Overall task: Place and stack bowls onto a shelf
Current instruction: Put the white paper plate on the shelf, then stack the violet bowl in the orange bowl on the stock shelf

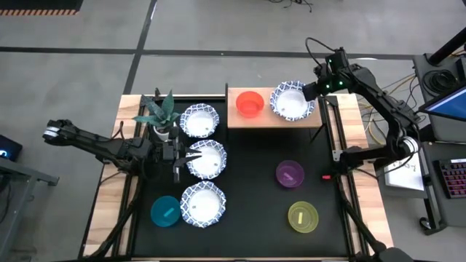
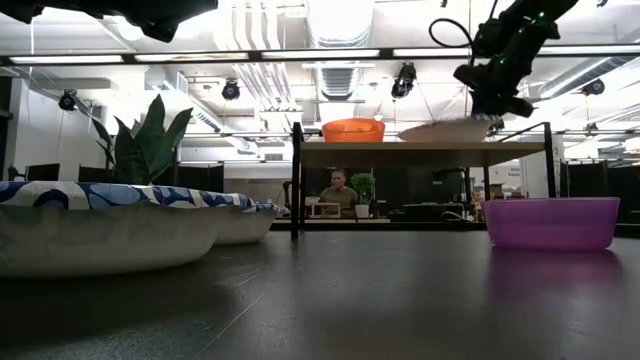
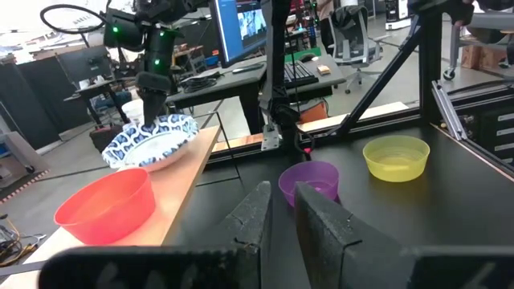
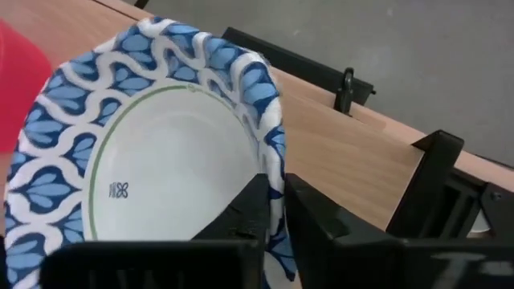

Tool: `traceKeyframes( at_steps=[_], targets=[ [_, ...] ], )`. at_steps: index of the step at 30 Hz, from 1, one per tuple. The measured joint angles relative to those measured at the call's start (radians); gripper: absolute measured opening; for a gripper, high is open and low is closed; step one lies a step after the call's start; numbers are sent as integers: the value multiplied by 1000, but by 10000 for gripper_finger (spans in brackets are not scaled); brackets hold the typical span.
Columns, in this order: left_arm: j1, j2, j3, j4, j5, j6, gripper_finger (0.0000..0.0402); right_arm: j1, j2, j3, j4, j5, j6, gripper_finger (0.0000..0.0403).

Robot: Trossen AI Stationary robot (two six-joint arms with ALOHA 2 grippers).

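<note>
The light-wood shelf (image 1: 320,115) stands at the table's far side, with the red bowl (image 1: 250,103) on its left part. My right gripper (image 1: 312,92) is shut on a white bowl with a blue rim (image 1: 291,102) over the shelf's right part. My left gripper (image 1: 186,156) is raised above the table, open and empty, over the left edge of the middle white bowl (image 1: 207,161). Two more white bowls (image 1: 199,120) (image 1: 203,204) rest on the table, as do the teal (image 1: 165,211), purple (image 1: 290,173) and yellow-green (image 1: 303,217) bowls. My right gripper pinches the bowl's blue rim (image 4: 269,144) on its right side, one finger inside the bowl and one outside. The fingers slant down from the table's right. The bowl is tilted, held side up (image 2: 445,129). Whether its low side touches the shelf board I cannot tell.
A white pot with a spiky green plant (image 1: 162,115) stands at the table's far left, close to my left arm. Open tabletop lies between the white bowls and the purple bowl. A person (image 2: 338,190) sits in the room beyond the shelf.
</note>
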Motion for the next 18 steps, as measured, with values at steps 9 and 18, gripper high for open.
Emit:
traceKeyframes(
  at_steps=[9,18],
  targets=[
    [0,0,0,0,0,0,38,0,1,21,24,50,20,119],
    [0,0,0,0,0,-3,38,70,-32,190,-89,46,81,159]
  ],
)
